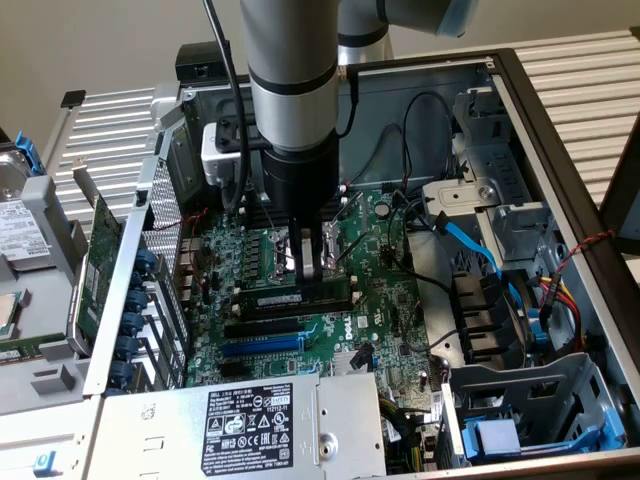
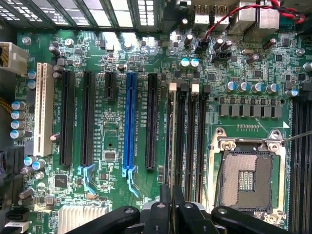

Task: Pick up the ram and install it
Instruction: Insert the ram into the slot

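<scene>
The claw [image 1: 311,262] grips the ram [image 1: 298,297] edge-on, lowered into its slot [image 2: 178,141] on the motherboard [image 2: 112,146]; final seating appears unfinished.

Even, soft room light. Glare on the arm's metal sleeve [image 1: 292,60]. Case interior [image 1: 400,200] shadowed. In the wrist view, slot openings [image 2: 102,14] blow out white; motherboard [image 2: 112,141] sharp.

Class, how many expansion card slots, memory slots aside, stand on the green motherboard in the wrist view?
6, side by side in order: a long white slot, two long black slots, a short black slot, a long blue slot, another long black slot. None seems hidden.
</scene>
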Controlling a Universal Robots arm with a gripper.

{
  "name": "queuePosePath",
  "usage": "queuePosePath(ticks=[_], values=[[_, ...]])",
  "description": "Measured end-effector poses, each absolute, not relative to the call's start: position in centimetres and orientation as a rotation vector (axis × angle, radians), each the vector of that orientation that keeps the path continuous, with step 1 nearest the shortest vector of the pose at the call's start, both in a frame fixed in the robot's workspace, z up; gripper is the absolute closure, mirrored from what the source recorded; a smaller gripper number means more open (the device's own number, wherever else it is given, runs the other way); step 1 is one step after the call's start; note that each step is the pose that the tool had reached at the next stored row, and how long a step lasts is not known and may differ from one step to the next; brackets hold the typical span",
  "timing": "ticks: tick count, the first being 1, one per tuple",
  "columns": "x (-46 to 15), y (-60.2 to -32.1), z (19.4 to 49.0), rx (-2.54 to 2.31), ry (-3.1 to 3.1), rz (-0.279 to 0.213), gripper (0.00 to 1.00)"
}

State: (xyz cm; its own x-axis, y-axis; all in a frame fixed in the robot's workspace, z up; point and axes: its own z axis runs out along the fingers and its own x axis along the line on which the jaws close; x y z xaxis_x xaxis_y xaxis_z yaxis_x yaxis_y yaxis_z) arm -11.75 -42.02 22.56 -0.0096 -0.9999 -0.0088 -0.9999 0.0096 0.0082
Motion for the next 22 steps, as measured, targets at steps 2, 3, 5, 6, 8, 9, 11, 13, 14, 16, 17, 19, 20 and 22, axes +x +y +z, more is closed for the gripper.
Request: queuePosePath(ticks=[2,3,5,6,8,9,11,13,14,16,17,19,20,22], values=[[-11.8,-42.0,22.5,-2.211,2.232,0.019,0.85],[-11.8,-42.0,22.5,-2.211,2.232,0.019,0.85],[-11.8,-42.0,22.5,-2.210,2.232,0.019,0.78],[-11.8,-42.0,22.5,-2.210,2.232,0.019,0.78],[-11.9,-42.0,22.7,-2.210,2.231,0.019,0.78],[-11.9,-42.0,22.8,-2.210,2.231,0.019,0.78],[-11.9,-42.0,23.0,-2.210,2.232,0.019,0.78],[-11.9,-42.0,23.3,-2.210,2.232,0.019,0.78],[-11.9,-42.0,23.4,-2.210,2.232,0.019,0.78],[-11.9,-42.0,23.5,-2.210,2.232,0.019,0.78],[-11.9,-42.0,23.6,-2.210,2.232,0.019,0.78],[-12.0,-42.0,23.8,-2.210,2.232,0.019,0.78],[-12.0,-42.0,23.9,-2.210,2.232,0.019,0.78],[-12.0,-42.0,24.0,-2.210,2.232,0.019,0.78]])
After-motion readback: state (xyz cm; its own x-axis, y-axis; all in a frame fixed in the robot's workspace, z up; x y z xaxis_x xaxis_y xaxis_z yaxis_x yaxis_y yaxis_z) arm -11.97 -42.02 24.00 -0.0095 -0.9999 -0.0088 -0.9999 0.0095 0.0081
